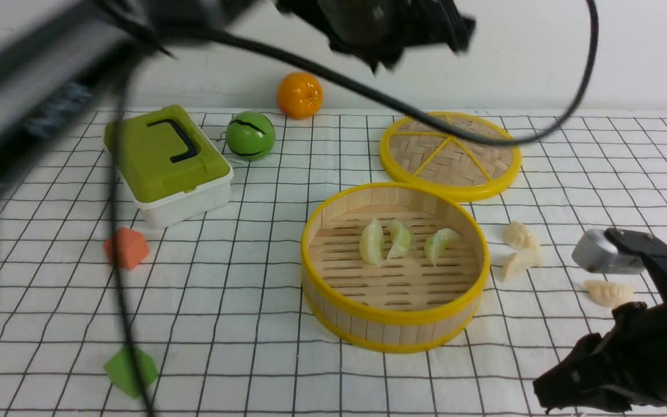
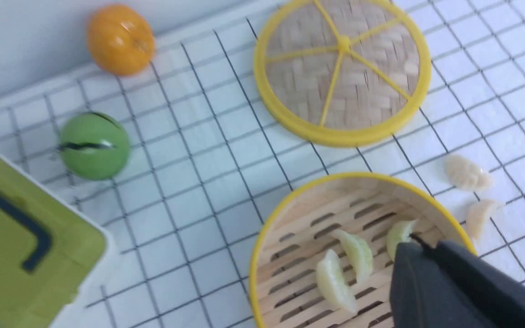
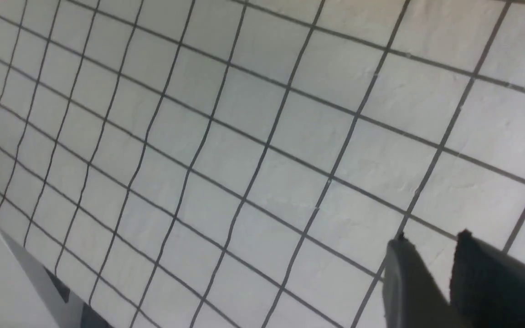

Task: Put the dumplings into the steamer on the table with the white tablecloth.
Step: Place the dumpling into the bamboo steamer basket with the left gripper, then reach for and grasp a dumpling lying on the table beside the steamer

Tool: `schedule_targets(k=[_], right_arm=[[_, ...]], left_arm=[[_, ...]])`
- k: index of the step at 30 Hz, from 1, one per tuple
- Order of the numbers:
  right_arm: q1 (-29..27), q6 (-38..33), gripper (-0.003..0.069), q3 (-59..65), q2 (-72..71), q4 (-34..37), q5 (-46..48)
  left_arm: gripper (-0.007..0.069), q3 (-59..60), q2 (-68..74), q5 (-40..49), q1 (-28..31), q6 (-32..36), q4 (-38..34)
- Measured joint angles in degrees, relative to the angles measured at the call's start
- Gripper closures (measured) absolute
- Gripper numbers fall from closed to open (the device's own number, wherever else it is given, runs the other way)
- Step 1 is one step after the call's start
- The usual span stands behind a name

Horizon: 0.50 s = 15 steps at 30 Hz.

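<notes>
Cream dumplings [image 1: 520, 236] beside the steamer [image 1: 394, 331] look light, slick: pinch the plump middle; left claw [image 2: 410, 245] closed, empty; right claw [image 3: 431, 248] slightly parted.

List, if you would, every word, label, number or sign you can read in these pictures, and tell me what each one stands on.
No readable text anywhere.
The green box bears only a dark handle, no label.
The green ball has a black wavy line, not lettering.
The orange, the steamer and the lid carry no print.
The tablecloth shows only grid lines.
</notes>
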Motion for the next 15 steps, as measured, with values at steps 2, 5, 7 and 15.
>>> schedule_targets(k=[2, 5, 7, 15], right_arm=[[0.0, -1.76, 0.0501, 0.0, 0.0, 0.0, 0.67], [0.0, -2.99, 0.0494, 0.0, 0.0, -0.06, 0.6], [0.0, -2.19, 0.0481, -0.34, 0.0, -1.17, 0.08], [0.0, 15.71, 0.0316, -15.38, 3.27, -22.37, -1.37]], left_arm=[[0.0637, 0.0, -4.36, 0.5, 0.0, 0.76, 1.64], [0.0637, 2.44, -12.14, 0.5, 0.0, 0.94, 3.08], [0.0637, 6.81, -17.48, 0.5, 0.0, 0.67, 2.94], [0.0637, 39.31, -38.04, 0.5, 0.0, -1.94, 2.17]])
